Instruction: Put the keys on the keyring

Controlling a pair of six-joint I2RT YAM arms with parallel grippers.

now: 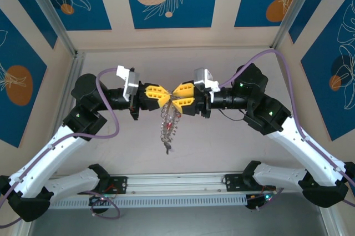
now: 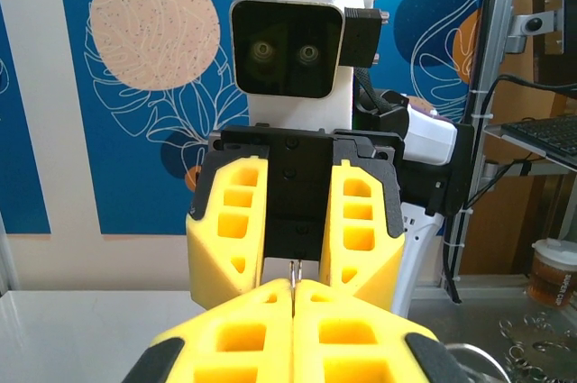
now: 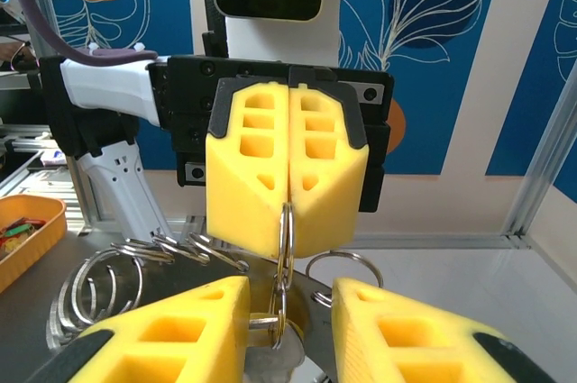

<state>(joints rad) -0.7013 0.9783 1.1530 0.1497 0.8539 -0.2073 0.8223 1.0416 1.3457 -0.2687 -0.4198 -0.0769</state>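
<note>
Keyring (image 1: pixel 169 120) hangs above the worktop (image 1: pixel 233 147), a bunch of small wire loops below the point where the two tools meet. On the left, the left tool (image 1: pixel 168 98) is fully closed. Its yellow fingers (image 3: pixel 248 176) pinch one loop (image 3: pixel 287 225) of the rim and so carry the whole thing. Facing it nose to nose from the right, the right tool (image 1: pixel 177 98) has its fingers partly apart. Wire loops of the hanging keyring are in the gap, and nothing shows them clamped from both sides.

I judge the step in hand to be a handover, with the right tool closing on the held keyring. The next move calls for a firm hold on the keyring by the right tool. Then the left tool opens and lets go. A slip would drop the keyring.
</note>
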